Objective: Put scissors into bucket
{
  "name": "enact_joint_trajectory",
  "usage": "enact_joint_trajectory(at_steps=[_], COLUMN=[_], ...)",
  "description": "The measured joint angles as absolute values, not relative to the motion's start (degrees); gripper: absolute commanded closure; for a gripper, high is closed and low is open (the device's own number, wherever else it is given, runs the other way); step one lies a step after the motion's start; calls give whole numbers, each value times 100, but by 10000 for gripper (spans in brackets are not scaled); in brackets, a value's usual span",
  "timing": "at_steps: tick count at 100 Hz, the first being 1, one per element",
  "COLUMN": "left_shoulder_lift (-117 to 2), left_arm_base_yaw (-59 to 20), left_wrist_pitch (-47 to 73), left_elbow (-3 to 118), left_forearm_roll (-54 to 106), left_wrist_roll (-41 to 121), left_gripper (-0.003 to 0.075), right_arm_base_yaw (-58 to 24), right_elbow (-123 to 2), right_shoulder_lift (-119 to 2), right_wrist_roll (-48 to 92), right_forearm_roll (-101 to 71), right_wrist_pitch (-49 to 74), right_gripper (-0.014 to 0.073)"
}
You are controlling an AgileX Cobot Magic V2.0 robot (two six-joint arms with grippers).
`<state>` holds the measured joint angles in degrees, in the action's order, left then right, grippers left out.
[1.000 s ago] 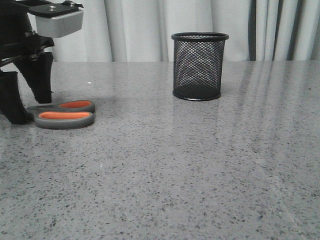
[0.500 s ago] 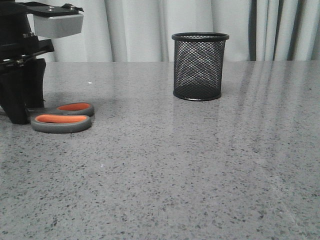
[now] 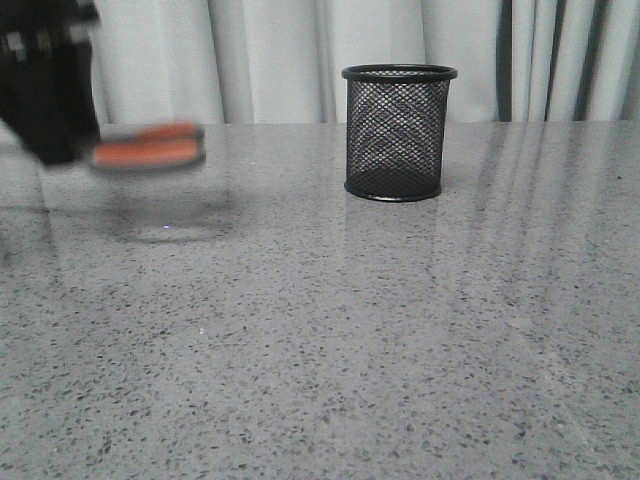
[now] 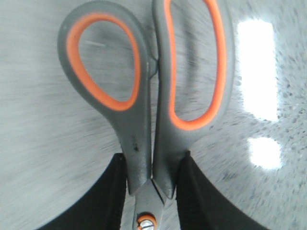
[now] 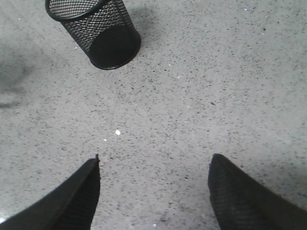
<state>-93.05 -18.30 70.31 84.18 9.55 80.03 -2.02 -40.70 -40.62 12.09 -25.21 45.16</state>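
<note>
The jaws of the left gripper (image 4: 151,191) are clenched on the scissors (image 4: 153,96), pinching the shanks just above the pivot screw, one black finger on each side; in the left wrist view both orange-lined loops stick out beyond the fingers, and the streaked tabletop (image 4: 43,143) lies behind them.

In the front view the left gripper (image 3: 45,90) is a dark blur at the far left, and the scissors (image 3: 148,147) hang level in the air, clear of the tabletop (image 3: 350,330), with a faint shadow below. The bucket (image 3: 399,132) stands upright, well apart to the right, nothing visible inside it.

In the right wrist view the jaws of the right gripper (image 5: 153,191) are released and spread wide over bare tabletop (image 5: 192,96), holding nothing; the bucket (image 5: 96,31) sits near, apart from them.

So the pick-up looks done. What remains, by my reading, is carrying the scissors across above the rim, tipping the blades downward, and letting go inside.
</note>
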Motion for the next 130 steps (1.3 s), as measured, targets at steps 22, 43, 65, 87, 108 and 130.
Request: enact_joint_trajectory(at_steps=[22, 43, 65, 87, 108, 130], left_shoulder_lift=[-8340, -7899, -7864, -7864, -7864, -7864], left_arm_base_yaw=[-2110, -3026, -4253, -5017, -5232, -5241], left_wrist_pitch=[7105, 7214, 7239, 6913, 6687, 6506], left_elbow=[9027, 9426, 9696, 9790, 9790, 9790], left_forearm_roll=[957, 732, 276, 95, 0, -31], left_wrist_roll=[7606, 6904, 6329, 6001, 5793, 5752], left_gripper=[725, 725, 725, 725, 725, 725], right_arm_base_yaw=[-202, -202, -202, -202, -202, -202], right_elbow=[-4070, -4070, -4226, -4938, -5421, -5548], right_shoulder_lift=[-4062, -4062, -4240, -4892, -5475, -5796], right_wrist_roll=[2258, 3878, 4749, 4824, 4838, 4846], right_forearm_roll=[-4397, -7010, -8325, -8417, -8417, -8420], right_wrist_pitch=[4516, 4529, 4581, 5245, 5819, 6111], right_gripper=[157, 157, 157, 157, 157, 157])
